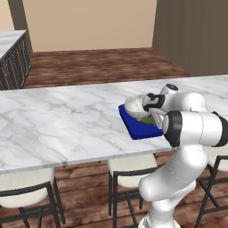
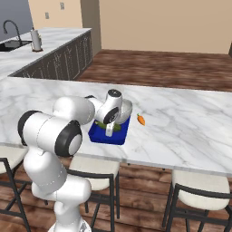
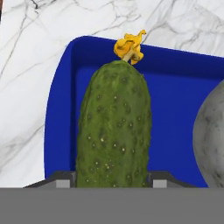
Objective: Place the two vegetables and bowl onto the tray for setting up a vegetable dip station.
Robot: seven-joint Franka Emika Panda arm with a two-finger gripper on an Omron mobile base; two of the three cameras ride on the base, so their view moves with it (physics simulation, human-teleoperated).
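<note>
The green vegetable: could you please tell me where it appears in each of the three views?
Left base view: green vegetable right of centre, on the blue tray, beside the arm.
Right base view: centre-left, below the gripper.
Hand view: centre, over the tray.
Shared landmark: the bowl.

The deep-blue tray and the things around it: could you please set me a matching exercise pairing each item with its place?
Things:
1. Bumpy dark green cucumber
2. Small orange carrot
3. Grey-white speckled stone-look bowl
4. Flat rectangular deep-blue tray

Places:
A. On the white marble counter, off the tray
B. At the counter's near edge
C. Between the fingers of the hand, over the tray
D. On the tray's far part

Pairs: 1-C, 2-A, 3-D, 4-B
</note>
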